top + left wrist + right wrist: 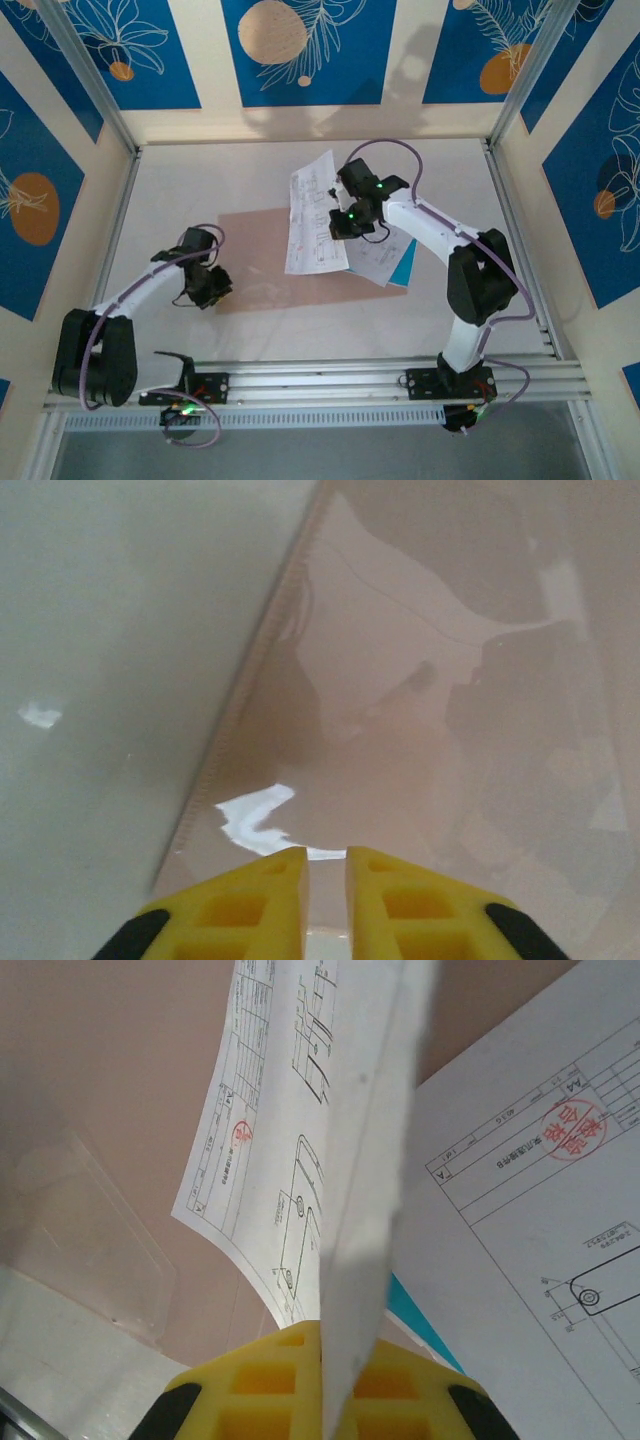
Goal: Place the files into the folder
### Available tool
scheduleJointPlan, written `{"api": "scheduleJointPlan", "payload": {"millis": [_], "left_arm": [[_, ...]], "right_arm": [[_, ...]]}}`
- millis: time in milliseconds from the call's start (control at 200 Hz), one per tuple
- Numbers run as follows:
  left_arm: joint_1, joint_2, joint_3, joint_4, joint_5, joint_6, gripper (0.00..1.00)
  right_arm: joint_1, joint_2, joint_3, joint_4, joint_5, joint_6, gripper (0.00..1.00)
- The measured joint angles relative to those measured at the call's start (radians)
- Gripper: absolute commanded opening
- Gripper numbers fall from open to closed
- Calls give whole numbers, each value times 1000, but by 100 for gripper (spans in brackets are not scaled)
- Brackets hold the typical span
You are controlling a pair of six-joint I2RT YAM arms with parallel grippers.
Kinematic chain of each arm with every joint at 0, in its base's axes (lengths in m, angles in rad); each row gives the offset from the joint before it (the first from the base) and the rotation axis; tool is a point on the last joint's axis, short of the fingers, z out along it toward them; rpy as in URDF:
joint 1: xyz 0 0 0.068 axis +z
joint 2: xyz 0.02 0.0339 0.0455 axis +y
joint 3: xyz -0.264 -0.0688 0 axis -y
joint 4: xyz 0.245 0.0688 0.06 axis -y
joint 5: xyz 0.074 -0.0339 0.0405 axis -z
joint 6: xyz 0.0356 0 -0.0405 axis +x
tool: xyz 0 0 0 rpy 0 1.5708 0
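The pinkish-tan folder [262, 262] lies flat mid-table, and its glossy surface [400, 700] sits under my left gripper [327, 855]. That gripper [214, 287] is at the folder's left edge, its yellow fingers nearly together with nothing between them. My right gripper [341, 222] is shut on one white printed sheet of the files [314, 212], lifted and curling over the folder's right part. In the right wrist view that sheet [370, 1160] rises edge-on from the gripper [345, 1335]. More printed sheets [520, 1210] and a cyan sheet [425, 1325] lie below it.
The remaining files [380, 262] with the cyan sheet [406, 268] lie on the folder's right part, partly under the right arm. A clear plastic pocket [80, 1230] shows on the folder. Aluminium rails [330, 378] run along the near edge, with walls on the other sides.
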Motion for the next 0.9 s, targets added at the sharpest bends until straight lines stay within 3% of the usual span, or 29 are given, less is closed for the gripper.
{"api": "scheduleJointPlan", "payload": {"millis": [215,900], "left_arm": [[16,-2,-30,-3,3,0,4],[18,-90,-44,-43,-2,0,3]], "right_arm": [[54,-17,14,27,17,-48,0],[160,15,93,92,-22,-139,0]]}}
